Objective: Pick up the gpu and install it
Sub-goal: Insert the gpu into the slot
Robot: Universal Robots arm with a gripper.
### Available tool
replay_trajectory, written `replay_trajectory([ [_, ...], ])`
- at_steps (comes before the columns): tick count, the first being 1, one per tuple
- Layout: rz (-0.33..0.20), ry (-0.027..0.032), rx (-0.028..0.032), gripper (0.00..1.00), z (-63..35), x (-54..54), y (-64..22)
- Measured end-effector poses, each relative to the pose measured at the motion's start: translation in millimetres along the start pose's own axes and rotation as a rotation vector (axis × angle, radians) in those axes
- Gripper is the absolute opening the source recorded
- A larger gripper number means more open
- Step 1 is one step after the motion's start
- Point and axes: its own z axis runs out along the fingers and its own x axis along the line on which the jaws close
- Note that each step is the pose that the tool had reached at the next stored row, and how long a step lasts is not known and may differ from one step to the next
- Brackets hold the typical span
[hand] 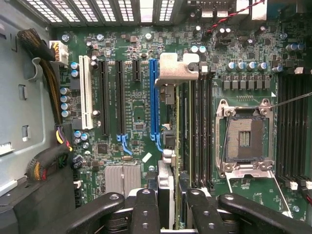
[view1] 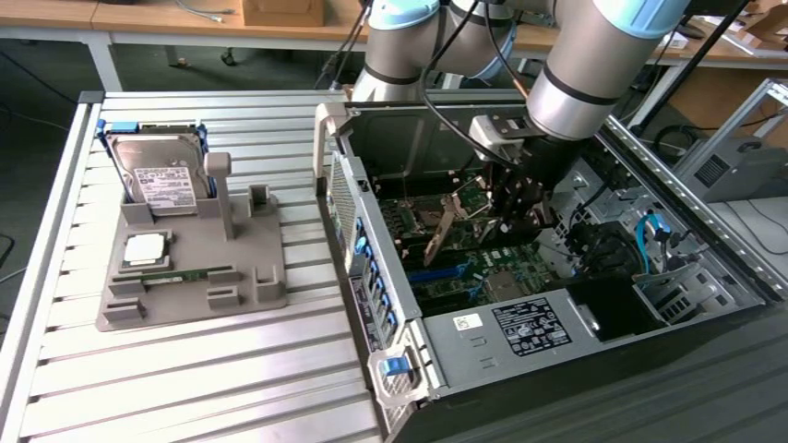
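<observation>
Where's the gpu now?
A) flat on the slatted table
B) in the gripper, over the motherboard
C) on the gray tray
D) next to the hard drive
B: the gripper clamps the gpu edge-on above the motherboard.

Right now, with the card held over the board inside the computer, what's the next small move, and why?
Probably a slight sideways shift toward the long blue slot before any lowering. The gripper is shut on the card, which hangs edge-on above the board. In the wrist view its lower edge seems to run parallel to that slot but beside it, not over it.
</observation>
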Motion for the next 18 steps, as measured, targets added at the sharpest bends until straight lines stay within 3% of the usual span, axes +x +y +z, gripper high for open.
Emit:
replay_trajectory([
  [18, 0.000, 0.0001, -0.0001, 0.27, 3.3, 3.9, -0.1],
])
